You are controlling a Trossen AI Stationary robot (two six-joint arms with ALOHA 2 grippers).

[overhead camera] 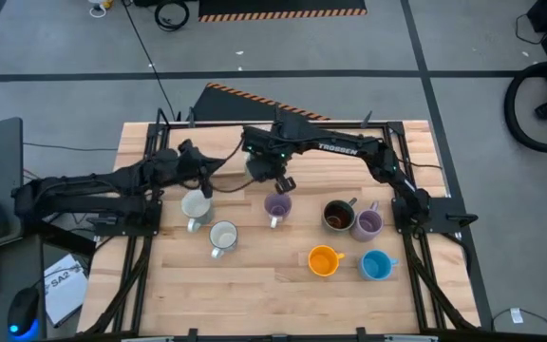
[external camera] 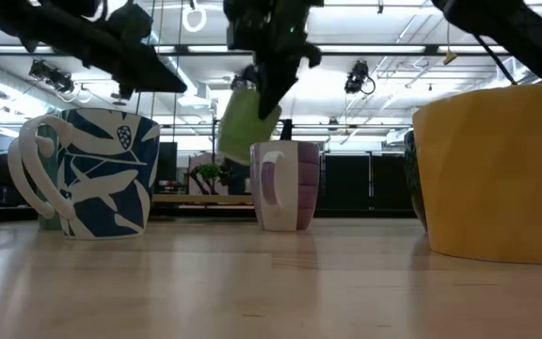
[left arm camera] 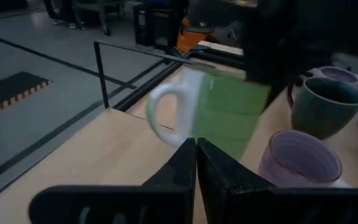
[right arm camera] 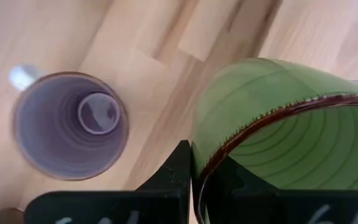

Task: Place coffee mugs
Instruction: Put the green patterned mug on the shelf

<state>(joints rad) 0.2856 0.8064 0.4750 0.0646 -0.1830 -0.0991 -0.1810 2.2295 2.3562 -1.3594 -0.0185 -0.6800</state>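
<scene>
My right gripper (right arm camera: 193, 163) is shut on a green mug (external camera: 246, 121), which hangs in the air over the table's middle, just beyond a lilac mug (right arm camera: 70, 124) standing on its base. In the left wrist view the green mug (left arm camera: 225, 115) shows its white handle (left arm camera: 160, 112). My left gripper (left arm camera: 196, 152) is shut and empty, level above the table's left part, pointing at the green mug. Two white mugs (overhead camera: 196, 204) (overhead camera: 223, 236) stand below and beside it. A dark brown mug (overhead camera: 338, 215), a second lilac mug (overhead camera: 368, 223), an orange mug (overhead camera: 323, 259) and a blue mug (overhead camera: 376, 265) stand to the right. My right gripper holds the green mug by its rim (right arm camera: 219, 152), one finger inside the mug and one outside on its wall. The fingers come from above, pointing steeply down. The mug hangs tilted below them (external camera: 269, 89), lifted clear of the table.
A black frame rail (left arm camera: 104, 71) runs along the table's far edge. The wooden tabletop (overhead camera: 254, 294) has bare room along its near side and at the far left. A cable (overhead camera: 226, 161) hangs near my left arm.
</scene>
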